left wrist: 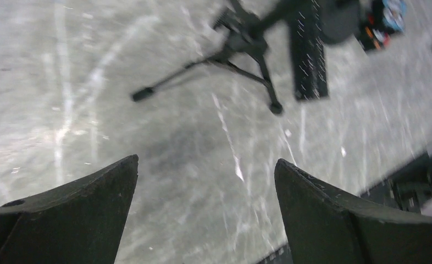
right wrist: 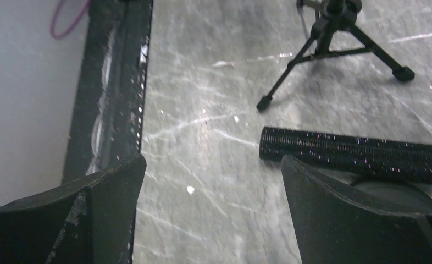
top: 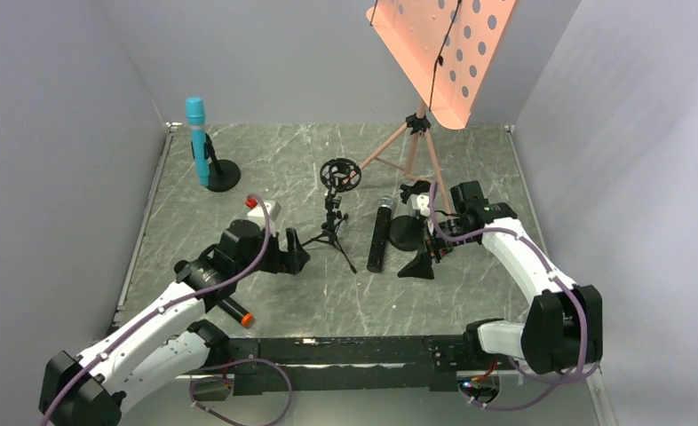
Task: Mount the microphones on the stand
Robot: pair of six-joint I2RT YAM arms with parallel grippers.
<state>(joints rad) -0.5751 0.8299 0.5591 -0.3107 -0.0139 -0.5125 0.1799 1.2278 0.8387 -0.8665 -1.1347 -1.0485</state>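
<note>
Overhead view only: teal-blue mic (top: 199,142) stands upright in a round-base holder (top: 224,175) at far left, and the orange-ended mic (top: 234,311) lies at near left. Right wrist view: black mic (right wrist: 356,154), with a glitter-speckled barrel, lies flat on the veined, stone-look bench (right wrist: 203,82) just beyond my right gripper (right wrist: 214,159), jaws apart and empty. Left gripper (left wrist: 205,165) jaws are likewise apart, facing the matte black tripod stand (left wrist: 241,49).
</note>
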